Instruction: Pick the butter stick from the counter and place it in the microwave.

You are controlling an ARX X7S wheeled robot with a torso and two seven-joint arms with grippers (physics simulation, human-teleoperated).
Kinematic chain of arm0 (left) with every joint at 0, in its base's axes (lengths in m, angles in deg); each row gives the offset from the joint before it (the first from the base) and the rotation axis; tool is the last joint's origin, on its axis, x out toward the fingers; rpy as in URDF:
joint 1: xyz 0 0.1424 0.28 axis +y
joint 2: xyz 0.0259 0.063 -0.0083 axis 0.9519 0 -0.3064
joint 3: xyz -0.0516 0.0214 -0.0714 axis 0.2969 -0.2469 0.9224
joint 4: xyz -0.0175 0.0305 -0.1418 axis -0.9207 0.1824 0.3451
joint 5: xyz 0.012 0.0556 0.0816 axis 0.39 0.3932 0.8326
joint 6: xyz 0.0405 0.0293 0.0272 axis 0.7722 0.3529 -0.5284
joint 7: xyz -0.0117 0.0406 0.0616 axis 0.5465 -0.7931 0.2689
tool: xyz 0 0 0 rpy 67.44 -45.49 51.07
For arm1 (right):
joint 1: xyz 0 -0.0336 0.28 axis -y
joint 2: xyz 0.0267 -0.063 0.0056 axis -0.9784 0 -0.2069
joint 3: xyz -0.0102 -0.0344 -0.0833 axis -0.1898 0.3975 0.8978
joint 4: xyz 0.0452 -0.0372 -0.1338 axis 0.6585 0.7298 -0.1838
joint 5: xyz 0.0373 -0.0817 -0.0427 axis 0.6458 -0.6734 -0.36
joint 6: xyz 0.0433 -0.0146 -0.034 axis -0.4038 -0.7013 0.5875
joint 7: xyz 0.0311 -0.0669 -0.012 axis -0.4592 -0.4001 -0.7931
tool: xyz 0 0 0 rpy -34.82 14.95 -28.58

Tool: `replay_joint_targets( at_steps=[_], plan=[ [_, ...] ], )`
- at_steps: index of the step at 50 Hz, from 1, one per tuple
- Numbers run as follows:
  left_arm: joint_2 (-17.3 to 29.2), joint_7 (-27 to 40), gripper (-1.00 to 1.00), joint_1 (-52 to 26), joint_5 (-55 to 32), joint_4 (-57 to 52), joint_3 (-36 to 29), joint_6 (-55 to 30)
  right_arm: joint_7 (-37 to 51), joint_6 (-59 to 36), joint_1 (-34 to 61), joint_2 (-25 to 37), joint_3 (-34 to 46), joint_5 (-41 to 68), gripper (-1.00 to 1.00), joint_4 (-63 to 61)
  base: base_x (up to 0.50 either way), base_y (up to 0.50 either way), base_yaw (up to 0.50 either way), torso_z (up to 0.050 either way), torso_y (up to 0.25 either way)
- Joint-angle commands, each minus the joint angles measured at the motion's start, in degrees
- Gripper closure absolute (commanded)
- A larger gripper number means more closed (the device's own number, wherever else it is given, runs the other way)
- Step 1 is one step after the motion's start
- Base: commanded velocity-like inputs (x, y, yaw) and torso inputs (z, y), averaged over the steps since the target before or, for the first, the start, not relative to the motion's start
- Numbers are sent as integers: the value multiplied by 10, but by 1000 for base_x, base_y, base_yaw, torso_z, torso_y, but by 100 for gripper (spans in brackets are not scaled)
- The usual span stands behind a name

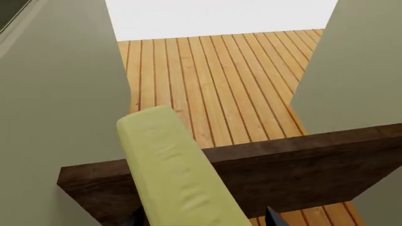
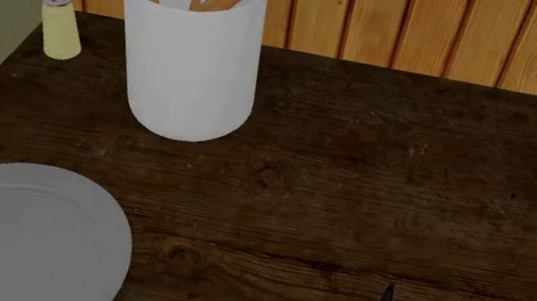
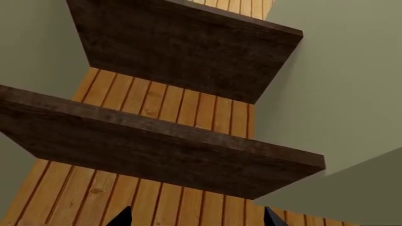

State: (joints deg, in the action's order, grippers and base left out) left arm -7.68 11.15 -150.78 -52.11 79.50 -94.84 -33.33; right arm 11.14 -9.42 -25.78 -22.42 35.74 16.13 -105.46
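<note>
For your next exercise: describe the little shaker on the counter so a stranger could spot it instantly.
On the dark brown wood-grain counter, find the tall white cylindrical holder of wooden utensils. Beside it, near the olive-grey wall, stands the small pale yellow shaker, the only item with a speckled reddish cap.

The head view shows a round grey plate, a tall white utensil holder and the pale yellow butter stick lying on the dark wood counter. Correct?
Not quite. The pale yellow butter stick is not on the dark wood counter; the left wrist view shows it at the left gripper. The round grey plate and tall white utensil holder are right.

Flat, even simulator light; sharp renders, faint shadows, no glare.
</note>
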Motion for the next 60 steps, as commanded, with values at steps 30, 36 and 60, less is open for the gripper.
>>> replay_joint_targets(
  at_steps=[30,36,60],
  plan=[
    [-66,-54,100,-21,106,15,74,-4,-9,22,-23,-10,-23,-8,-100,-1,-159,0,0,0,1],
    [-66,-54,100,-21,108,17,73,-2,-9,22,-23,-10,-23,-9,-100,-1,-484,1,0,0,0],
    [-66,-58,100,-21,111,22,77,-2,-6,21,-20,-10,-19,-8,-100,-1,-383,2,0,0,0]
  ],
)
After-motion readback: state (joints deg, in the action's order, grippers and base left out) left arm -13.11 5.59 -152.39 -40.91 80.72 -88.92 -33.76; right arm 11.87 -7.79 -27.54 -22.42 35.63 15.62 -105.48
